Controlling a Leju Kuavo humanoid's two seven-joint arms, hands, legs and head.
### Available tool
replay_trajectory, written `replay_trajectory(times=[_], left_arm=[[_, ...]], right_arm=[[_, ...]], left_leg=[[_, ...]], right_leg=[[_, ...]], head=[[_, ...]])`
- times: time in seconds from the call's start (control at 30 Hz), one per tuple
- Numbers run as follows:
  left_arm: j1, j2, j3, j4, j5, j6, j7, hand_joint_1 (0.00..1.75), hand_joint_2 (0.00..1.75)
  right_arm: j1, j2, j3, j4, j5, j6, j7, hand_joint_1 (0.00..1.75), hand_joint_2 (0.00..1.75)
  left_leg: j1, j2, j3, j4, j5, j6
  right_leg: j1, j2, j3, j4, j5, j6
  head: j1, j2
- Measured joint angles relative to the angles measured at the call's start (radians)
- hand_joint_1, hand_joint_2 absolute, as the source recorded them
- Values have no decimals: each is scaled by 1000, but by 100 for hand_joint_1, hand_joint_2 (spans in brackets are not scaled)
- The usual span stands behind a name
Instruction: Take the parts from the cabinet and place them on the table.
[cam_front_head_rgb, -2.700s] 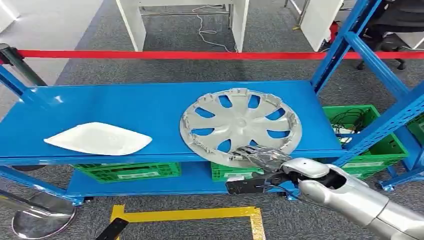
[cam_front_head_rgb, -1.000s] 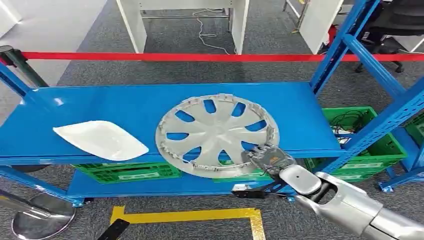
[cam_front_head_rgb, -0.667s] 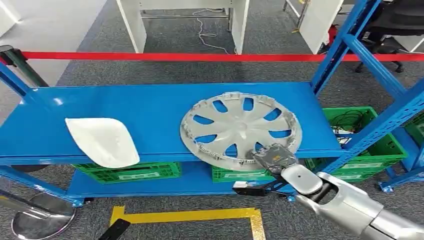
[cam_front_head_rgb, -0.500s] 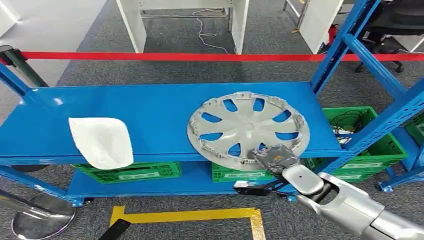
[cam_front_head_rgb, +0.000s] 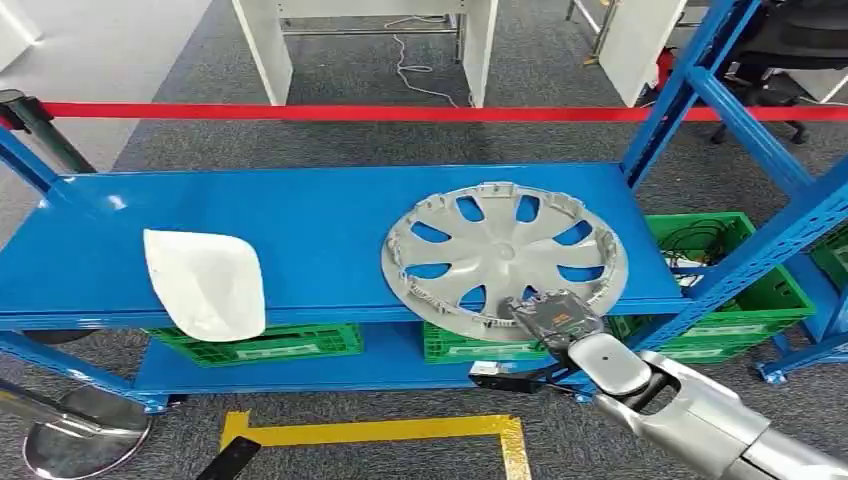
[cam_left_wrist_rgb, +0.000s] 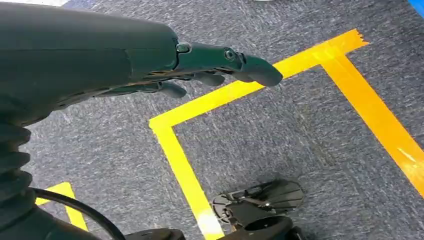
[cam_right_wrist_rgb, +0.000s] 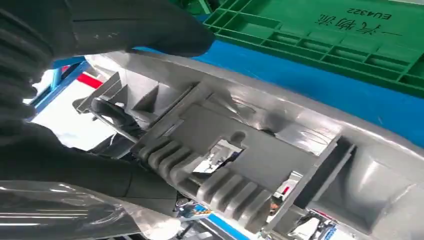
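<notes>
A workshop: blue steel shelving (cam_front_head_rgb: 300, 230), green parts crates (cam_front_head_rgb: 740, 290), yellow floor tape (cam_front_head_rgb: 380, 430).

Red barrier tape (cam_front_head_rgb: 400, 112) spans the scene behind the rack, tied to a post at upper left. Green crates (cam_front_head_rgb: 262, 343) sit on the lower level; another green crate (cam_front_head_rgb: 740, 290) at right holds black cables. Yellow floor tape (cam_front_head_rgb: 380, 430) forms a rectangle on grey carpet (cam_front_head_rgb: 330, 135); the left wrist view shows a yellow tape corner (cam_left_wrist_rgb: 165, 125). White furniture legs (cam_front_head_rgb: 270, 45) stand beyond the tape. A black office chair (cam_front_head_rgb: 790, 45) is at upper right.
</notes>
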Motion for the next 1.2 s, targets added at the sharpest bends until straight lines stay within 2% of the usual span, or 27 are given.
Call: replay_trajectory(times=[0.13,0.2,0.37,0.53,0.8,0.83,0.87,0.9,0.93,1.1,1.2], left_arm=[[1,0,1,-3,0,0,0,0,175],[3,-1,2,-6,-4,0,1,0,175],[22,-1,7,-33,-24,-11,6,0,175],[49,5,24,-72,-13,-29,-9,0,175],[52,5,26,-76,-13,-29,-10,0,175],[59,7,29,-87,-12,-31,-11,0,175],[72,7,37,-108,-10,-45,-14,0,175],[87,7,50,-129,-4,-56,-19,0,175],[104,10,65,-149,0,-69,-27,0,175],[120,11,77,-165,2,-72,-40,0,175],[131,12,78,-174,3,-67,-49,0,175]], right_arm=[[3,2,-4,0,2,-3,1,175,175],[14,6,-15,0,11,-28,7,175,175],[72,13,-75,-32,8,-153,27,175,175],[158,27,-188,-206,-31,-319,29,175,175],[165,29,-197,-222,-33,-326,27,175,175],[179,30,-221,-262,-38,-335,24,175,175],[214,33,-263,-317,-68,-386,-10,175,175],[252,35,-304,-391,-130,-477,-67,175,175],[306,38,-364,-492,-236,-552,-148,175,175],[367,50,-415,-581,-411,-612,-285,175,175],[391,60,-443,-619,-618,-609,-411,175,175]], left_leg=[[0,0,0,0,0,0],[0,0,-1,0,0,0],[0,-1,-5,0,0,0],[0,-1,-9,1,0,0],[0,-1,-10,1,0,0],[0,-1,-11,1,0,0],[0,-1,-12,1,0,0],[0,-1,-13,1,0,0],[0,-1,-14,1,0,0],[0,-1,-14,1,0,0],[0,-1,-14,1,0,0]], right_leg=[[0,0,0,0,0,0],[0,0,0,0,0,0],[0,-2,-3,0,0,0],[0,0,-8,0,1,0],[0,-1,-8,0,1,0],[0,-1,-10,0,0,0],[1,-1,-11,0,0,0],[1,-1,-12,0,0,0],[1,-1,-12,0,0,0],[1,-1,-13,0,0,0],[1,0,-13,0,0,0]], head=[[0,0],[0,0],[0,0],[0,0],[0,0],[0,0],[0,0],[0,0],[0,0],[0,0],[0,0]])
